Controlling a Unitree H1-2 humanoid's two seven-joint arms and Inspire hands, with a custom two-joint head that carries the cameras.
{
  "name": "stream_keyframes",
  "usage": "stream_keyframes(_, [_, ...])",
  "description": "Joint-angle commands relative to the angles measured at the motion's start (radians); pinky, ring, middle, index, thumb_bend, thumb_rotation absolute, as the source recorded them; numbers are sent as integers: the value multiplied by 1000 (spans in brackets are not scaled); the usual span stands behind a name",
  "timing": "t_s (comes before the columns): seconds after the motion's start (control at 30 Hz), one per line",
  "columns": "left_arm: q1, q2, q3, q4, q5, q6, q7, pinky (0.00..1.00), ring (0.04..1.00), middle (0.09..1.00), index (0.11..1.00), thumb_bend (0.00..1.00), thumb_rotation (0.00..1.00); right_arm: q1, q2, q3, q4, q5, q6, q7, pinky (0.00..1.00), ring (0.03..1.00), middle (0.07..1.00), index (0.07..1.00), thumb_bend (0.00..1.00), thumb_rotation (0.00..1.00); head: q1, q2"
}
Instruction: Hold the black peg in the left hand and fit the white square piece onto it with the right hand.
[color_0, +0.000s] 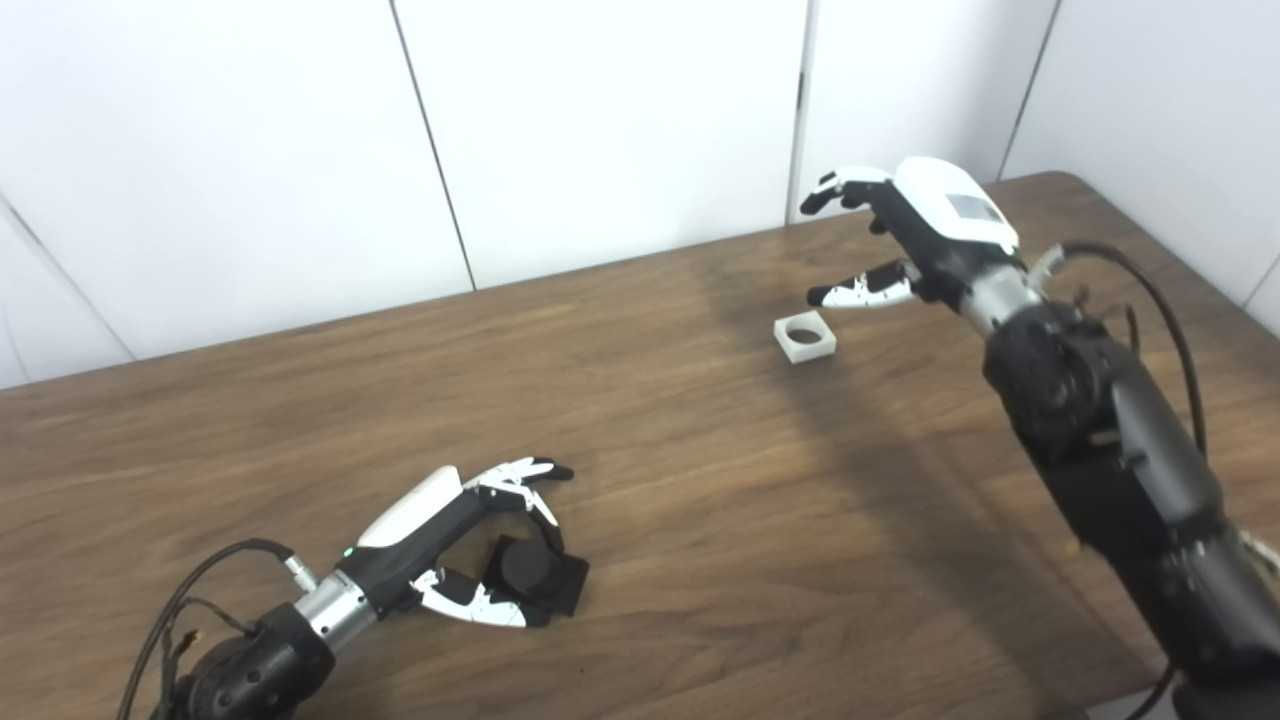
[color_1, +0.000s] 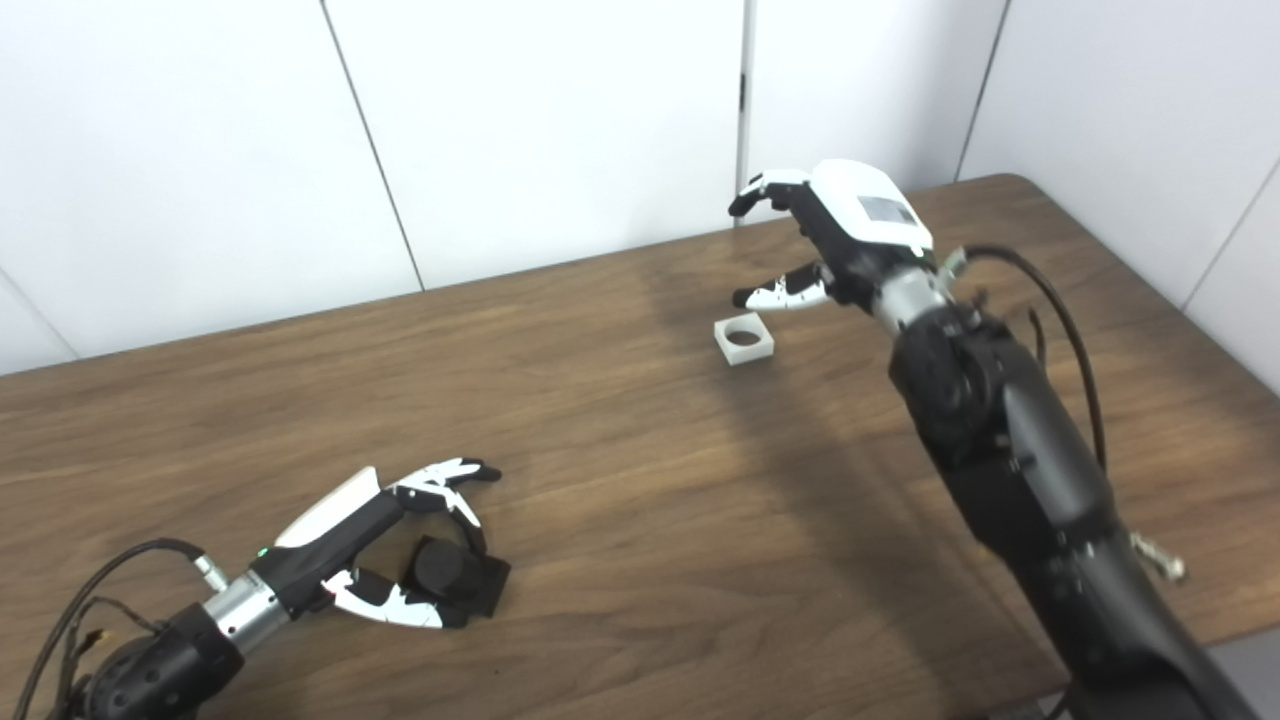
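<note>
The peg (color_0: 535, 575), a short black cylinder on a square black base, rests on the table (color_0: 650, 480) near its front left area. The left hand (color_0: 455, 545) lies low at the peg: thumb (color_0: 470, 598) along the near side of the base, fingers (color_0: 520, 480) curved over the far side and top. Contact with the peg looks likely, but whether the grip is closed on it cannot be told; the peg base still sits on the table.

The white piece (color_0: 805, 336), a square block with a round hole, lies flat on the table, well apart from the peg, toward the far right.

The right hand (color_0: 900, 235) hovers just beyond and right of the white piece, released, fingers (color_0: 835, 185) and thumb (color_0: 860, 290) spread apart, holding nothing. The thumb tip is near the piece but not touching.
</note>
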Motion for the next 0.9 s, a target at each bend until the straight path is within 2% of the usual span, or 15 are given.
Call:
stream_keyframes(0.0, [20,40,-13,46,29,21,-47,917,954,903,494,521,74,-74,-34,2,8,-11,3,10,653,816,873,741,567,162,-1,0])
stream_keyframes(0.2, [18,37,-8,55,20,12,-45,909,955,899,493,521,71,-143,-62,49,116,-13,14,70,673,842,893,761,551,206,2,-5])
stream_keyframes(0.43, [20,36,-9,46,26,35,-49,917,964,904,494,522,70,-195,-87,110,197,-12,22,134,750,905,936,809,652,282,9,-5])
stream_keyframes(0.57, [22,33,-8,50,29,28,-43,909,959,903,494,522,70,-208,-96,129,232,9,11,166,785,936,955,832,714,373,17,-3])
stream_keyframes(0.7, [23,34,-9,45,31,33,-44,923,961,905,494,522,71,-212,-102,143,247,18,19,201,822,959,969,847,744,369,22,-1])
stream_keyframes(0.87, [25,35,-9,43,30,29,-43,918,960,905,494,521,71,-214,-99,159,257,22,36,243,843,968,983,854,755,295,23,-1])
